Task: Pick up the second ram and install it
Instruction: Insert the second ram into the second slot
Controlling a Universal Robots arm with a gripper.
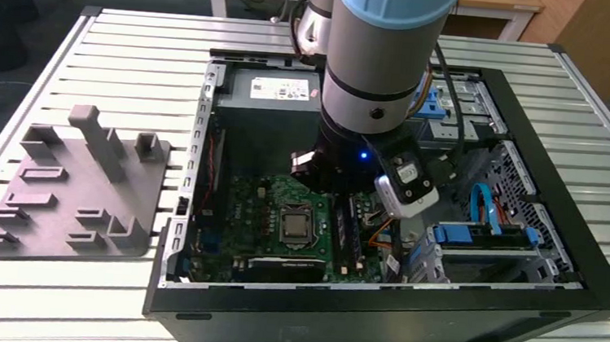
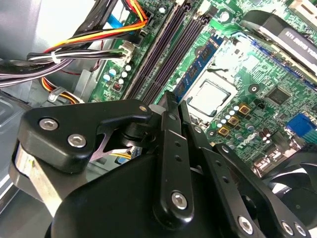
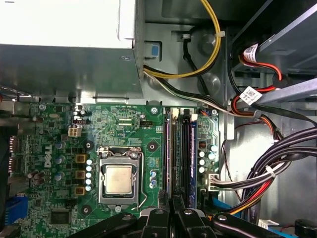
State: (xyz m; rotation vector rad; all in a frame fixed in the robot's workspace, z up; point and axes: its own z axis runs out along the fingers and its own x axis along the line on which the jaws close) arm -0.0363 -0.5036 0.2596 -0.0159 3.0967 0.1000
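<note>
My gripper point(image 2: 177, 101) hangs low inside the open computer case point(image 1: 561, 240), just above the long memory slots point(image 3: 179, 148) of the green board point(image 1: 269, 209). Its two black fingers point(image 2: 168, 134) stand close together. The second ram point(image 2: 198, 67), a thin dark stick with blue labels, runs edge-on out from between them, so the gripper is shut on it. The stick lies parallel to the slots, beside the processor socket point(image 2: 210, 96). In the first wrist view the gripper point(image 3: 172, 206) sits at the near end of the slots. The arm point(image 1: 371, 103) hides the fingers in the exterior view.
The power-supply box point(image 1: 273, 91) fills the case's far end. Bundled cables point(image 3: 267, 168) crowd the side of the slots away from the processor socket point(image 3: 119, 178). Blue drive brackets point(image 1: 485, 234) sit at the exterior view's right. A grey holder fixture point(image 1: 74, 194) rests on the slatted table at the exterior view's left.
</note>
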